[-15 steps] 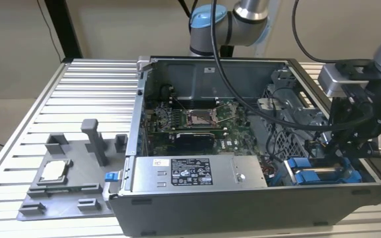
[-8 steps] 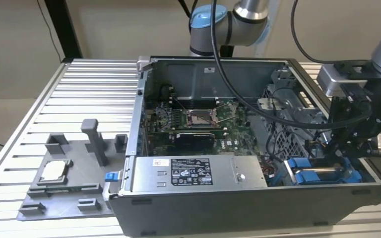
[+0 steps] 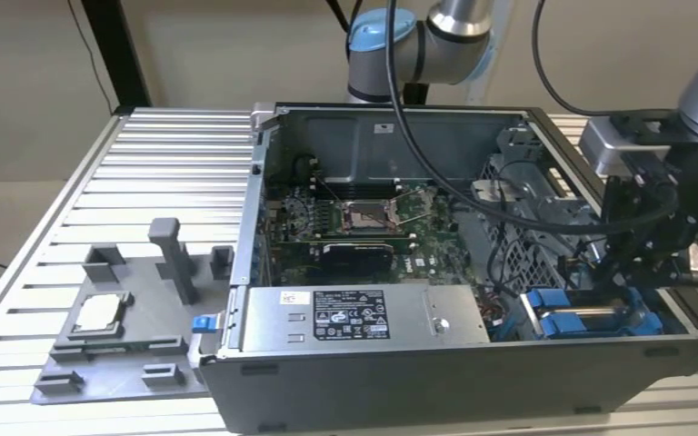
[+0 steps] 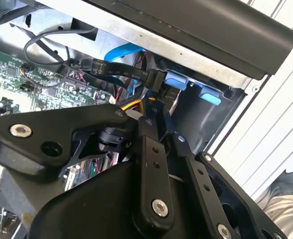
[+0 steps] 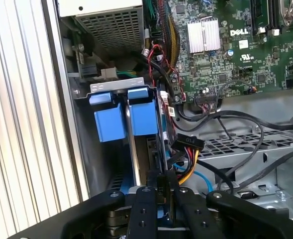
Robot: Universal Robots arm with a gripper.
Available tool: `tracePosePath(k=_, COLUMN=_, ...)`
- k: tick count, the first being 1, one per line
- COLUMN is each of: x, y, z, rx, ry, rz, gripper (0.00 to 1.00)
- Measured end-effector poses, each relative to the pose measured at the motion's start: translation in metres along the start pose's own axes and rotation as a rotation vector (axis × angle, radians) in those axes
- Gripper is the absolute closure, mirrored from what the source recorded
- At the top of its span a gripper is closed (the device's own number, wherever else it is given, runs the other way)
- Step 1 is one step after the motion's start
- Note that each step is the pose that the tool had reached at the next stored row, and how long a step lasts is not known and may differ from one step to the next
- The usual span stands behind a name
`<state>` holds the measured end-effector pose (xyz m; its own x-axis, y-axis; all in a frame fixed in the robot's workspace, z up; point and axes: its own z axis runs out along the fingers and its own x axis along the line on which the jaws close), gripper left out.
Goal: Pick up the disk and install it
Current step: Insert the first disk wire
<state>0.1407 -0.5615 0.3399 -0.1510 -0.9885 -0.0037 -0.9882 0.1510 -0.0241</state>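
Nearest me, the tray (image 3: 119,359) on the table has a small chip but no drive, so the pickup looks done. Over in the computer case (image 3: 446,381), the gripper (image 5: 162,196) has its fingers pressed almost together (maybe on something thin, can't tell), right by the blue-framed disk (image 5: 136,117) sitting upright in its bay. Install looks nearly finished.
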Motion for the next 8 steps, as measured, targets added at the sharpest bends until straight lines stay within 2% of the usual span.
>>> tracePosePath(k=8, x=-0.0013, y=0.0002, z=0.0018, rx=0.0005, ry=0.0034, rz=0.000, gripper=1.00)
